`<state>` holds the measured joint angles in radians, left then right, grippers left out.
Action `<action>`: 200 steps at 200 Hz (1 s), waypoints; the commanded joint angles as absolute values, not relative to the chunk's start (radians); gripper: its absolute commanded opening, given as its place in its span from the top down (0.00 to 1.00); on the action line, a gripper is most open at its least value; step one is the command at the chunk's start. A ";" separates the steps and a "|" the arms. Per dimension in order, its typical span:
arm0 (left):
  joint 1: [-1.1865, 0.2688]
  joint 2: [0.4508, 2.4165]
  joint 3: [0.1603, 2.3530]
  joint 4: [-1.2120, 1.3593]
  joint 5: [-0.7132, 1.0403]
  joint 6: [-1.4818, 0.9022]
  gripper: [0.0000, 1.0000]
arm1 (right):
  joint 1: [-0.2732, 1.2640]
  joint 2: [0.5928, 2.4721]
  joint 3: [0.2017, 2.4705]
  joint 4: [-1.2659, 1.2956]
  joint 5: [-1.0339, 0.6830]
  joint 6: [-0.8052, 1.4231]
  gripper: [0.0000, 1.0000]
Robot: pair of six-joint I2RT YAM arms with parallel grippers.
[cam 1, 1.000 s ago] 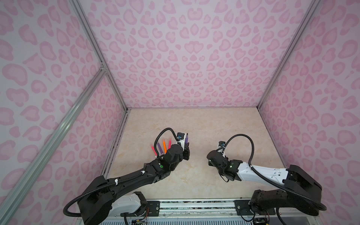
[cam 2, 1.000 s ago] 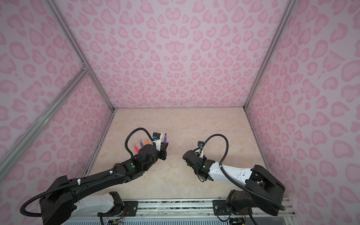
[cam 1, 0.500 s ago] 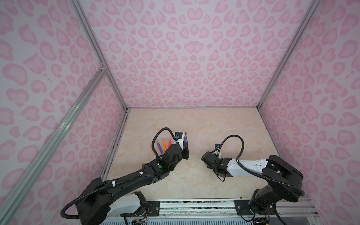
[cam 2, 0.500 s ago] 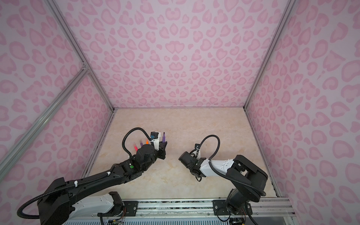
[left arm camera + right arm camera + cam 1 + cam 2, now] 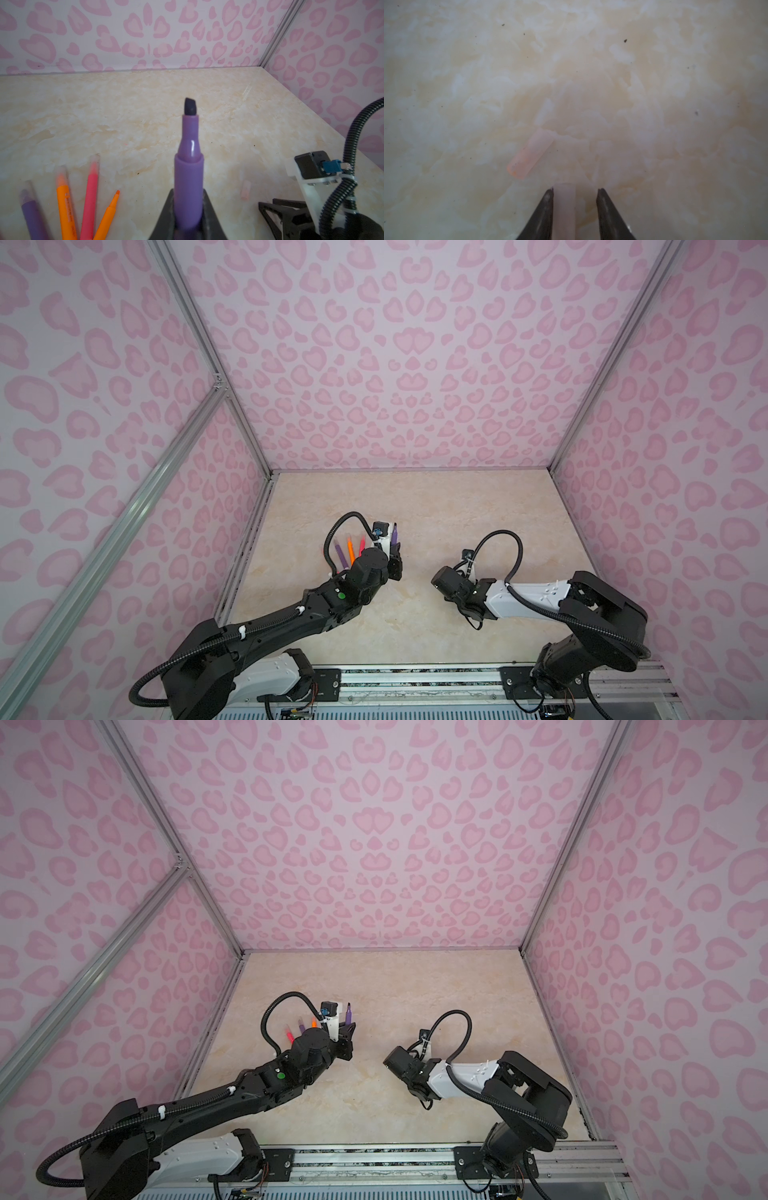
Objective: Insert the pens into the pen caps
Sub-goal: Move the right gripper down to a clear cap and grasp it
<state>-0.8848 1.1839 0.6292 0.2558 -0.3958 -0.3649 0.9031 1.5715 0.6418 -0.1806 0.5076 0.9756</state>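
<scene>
Nearest, the right tool (image 5: 575,190) stands parted astride a clear pen cap (image 5: 564,207) on the bench (image 5: 654,72), another cap (image 5: 530,153) just beyond. Farther, the left tool (image 5: 188,192) clamps a purple pen (image 5: 188,162), four more pens (image 5: 90,197) lying beside

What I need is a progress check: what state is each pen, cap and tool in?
Left tool, shut on held purple pen.
Held purple pen, uncapped.
Right tool, open, straddling clear cap.
Pinkish cap, lying empty.
Lying purple pen, capped.
Printed orange pen, capped.
Pink pen, capped.
Second orange pen, uncapped.
</scene>
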 commanded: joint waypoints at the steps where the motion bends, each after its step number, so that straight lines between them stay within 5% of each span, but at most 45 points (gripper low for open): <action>1: -0.885 1.187 0.644 0.253 -0.402 -0.366 0.96 | 0.904 1.583 0.638 -0.174 0.524 0.985 0.68; 200: -0.885 1.203 0.650 0.252 -0.368 -0.376 0.97 | 0.904 1.525 0.581 -0.129 0.517 1.003 0.92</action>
